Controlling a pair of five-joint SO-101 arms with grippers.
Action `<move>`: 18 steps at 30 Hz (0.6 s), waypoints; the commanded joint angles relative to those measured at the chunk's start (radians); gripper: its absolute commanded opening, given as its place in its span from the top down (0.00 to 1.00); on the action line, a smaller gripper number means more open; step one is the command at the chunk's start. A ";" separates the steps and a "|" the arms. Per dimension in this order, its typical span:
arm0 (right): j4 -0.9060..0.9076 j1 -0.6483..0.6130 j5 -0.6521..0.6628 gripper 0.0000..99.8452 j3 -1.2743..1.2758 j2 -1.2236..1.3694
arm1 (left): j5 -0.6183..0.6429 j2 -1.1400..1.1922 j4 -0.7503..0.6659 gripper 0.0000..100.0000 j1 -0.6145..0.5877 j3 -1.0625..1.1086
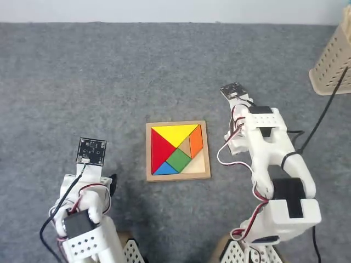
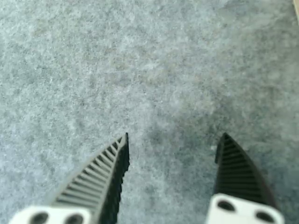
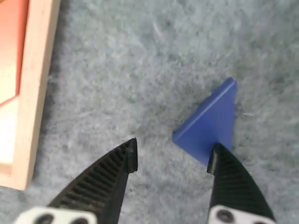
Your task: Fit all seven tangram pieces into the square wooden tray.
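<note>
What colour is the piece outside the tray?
Blue; the piece shows best in the right wrist view.

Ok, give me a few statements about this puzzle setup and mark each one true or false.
1. The tray holds all seven pieces. False: a gap remains, and a blue triangle lies on the carpet outside it.
2. The right jaws stand open at the blue triangle. True.
3. The left jaws grip a piece. False: they are open over bare carpet.
4. A yellow triangle sits in the tray. True.
</note>
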 commanded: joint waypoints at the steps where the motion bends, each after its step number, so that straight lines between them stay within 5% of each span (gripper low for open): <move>1: 0.059 0.021 0.029 0.76 -0.061 -0.119 | -0.009 -0.015 0.003 0.72 -0.005 -0.008; 18: 0.004 0.018 0.072 0.76 -0.098 0.131 | -0.009 -0.015 0.003 0.72 -0.005 -0.008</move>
